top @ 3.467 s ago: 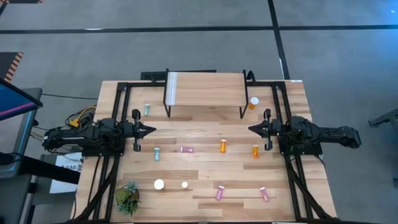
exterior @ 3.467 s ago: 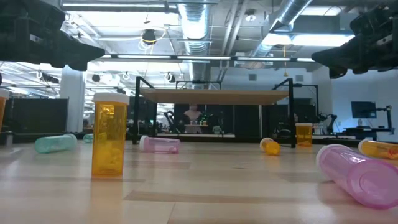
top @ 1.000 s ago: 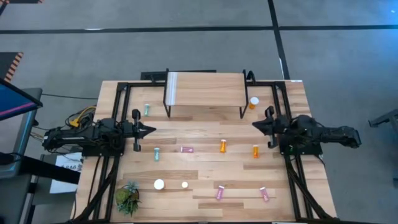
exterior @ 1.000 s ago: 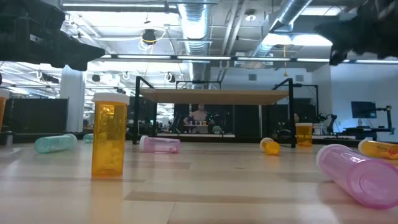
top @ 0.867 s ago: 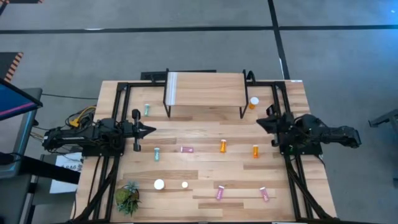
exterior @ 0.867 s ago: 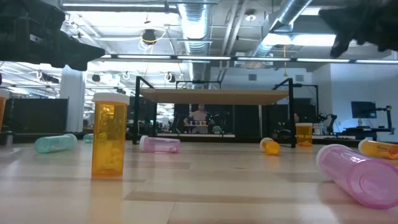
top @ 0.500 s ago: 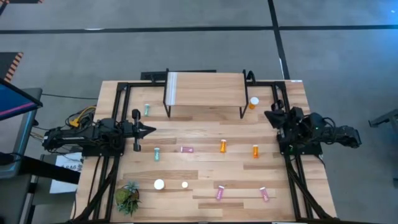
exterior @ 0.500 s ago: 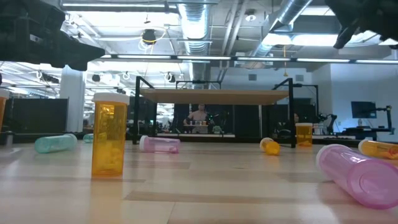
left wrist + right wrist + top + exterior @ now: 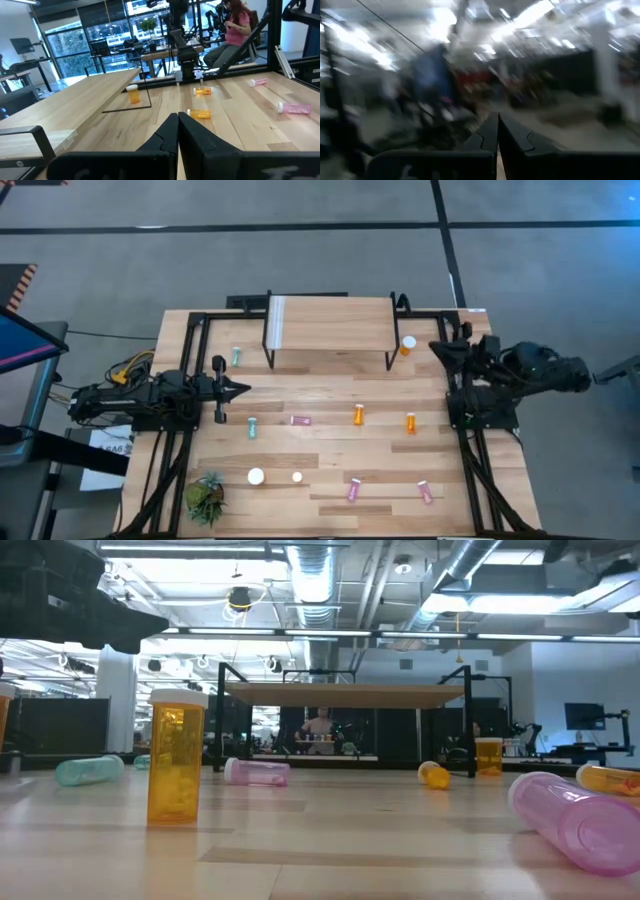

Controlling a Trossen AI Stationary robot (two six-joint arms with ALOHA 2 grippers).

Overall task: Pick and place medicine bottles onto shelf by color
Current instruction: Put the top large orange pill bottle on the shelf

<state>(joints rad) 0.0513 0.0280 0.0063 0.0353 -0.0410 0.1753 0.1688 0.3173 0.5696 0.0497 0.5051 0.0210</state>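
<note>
Right tool (image 9: 437, 346) closed, empty, lifted far higher than upright orange bottle (image 9: 408, 344) beside shelf (image 9: 330, 323), far right. Best opened first, lowered straight, gripped below cap. Left tool (image 9: 243, 389) closed, idle.

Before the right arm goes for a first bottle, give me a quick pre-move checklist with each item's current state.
1. Shelf top free for placing: ok, no bottles on it.
2. Right gripper ready to grasp: not ok, fingers shut; it must open first.
3. Right gripper near a target: not ok, it is raised far higher than the upright orange bottle at the shelf's right end, not touching it.
4. Left gripper out of the way: ok, shut, empty and parked at the table's left side.
5. Right wrist view usable for aiming: not ok, it shows no bottle.
6. Bottles all within reach: cannot tell.
</note>
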